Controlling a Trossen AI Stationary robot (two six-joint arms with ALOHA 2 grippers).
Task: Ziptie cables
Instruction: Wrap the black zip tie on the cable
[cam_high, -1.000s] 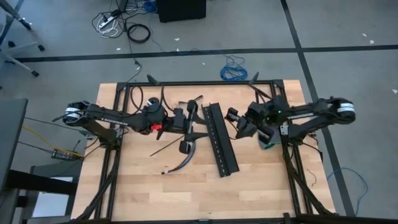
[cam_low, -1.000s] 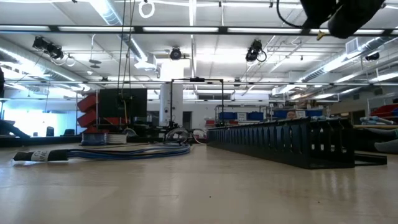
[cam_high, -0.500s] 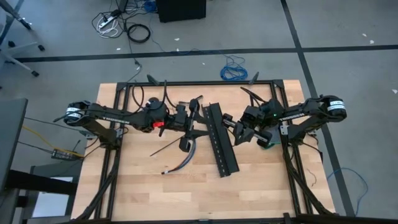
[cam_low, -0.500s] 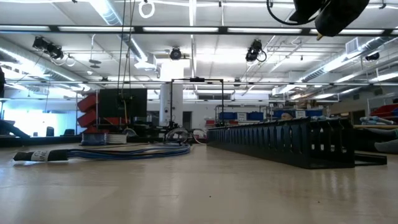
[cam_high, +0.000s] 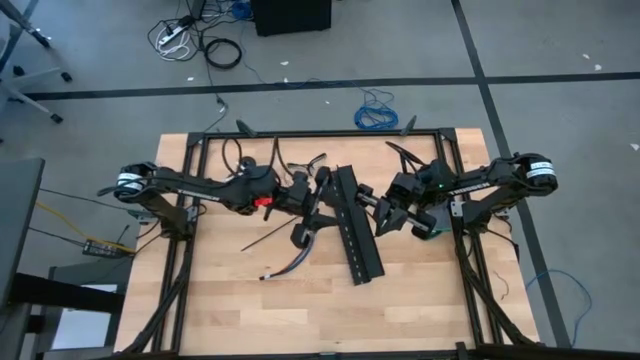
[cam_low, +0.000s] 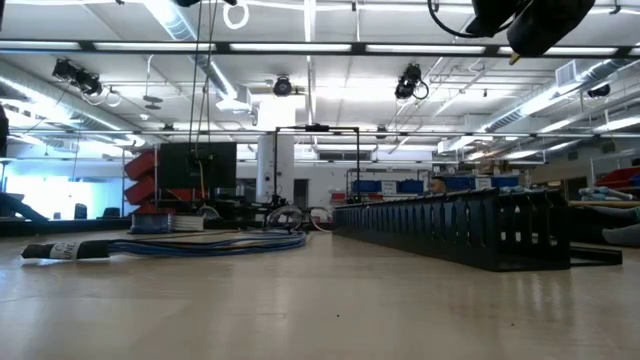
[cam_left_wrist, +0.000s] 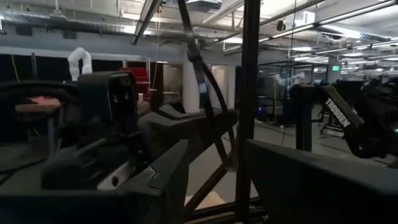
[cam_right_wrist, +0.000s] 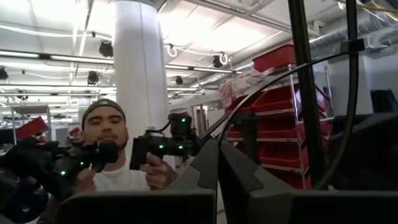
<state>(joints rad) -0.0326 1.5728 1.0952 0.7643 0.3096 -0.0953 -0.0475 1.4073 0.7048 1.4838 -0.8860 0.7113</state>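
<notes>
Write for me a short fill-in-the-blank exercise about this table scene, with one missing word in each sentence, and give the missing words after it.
1. The cables lie on the ____ table, near the left gripper.
2. The right gripper, by the perforated strip, is ____.
3. The blue coiled cable lies beyond the table, on the ____.
4. In the right wrist view a ____ holding dark controllers shows in the room behind.

Missing words: wooden; shut; floor; person

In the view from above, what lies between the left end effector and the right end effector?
In the high view, the wide black perforated strip lies on the table between the left end effector and the right end effector.
</notes>
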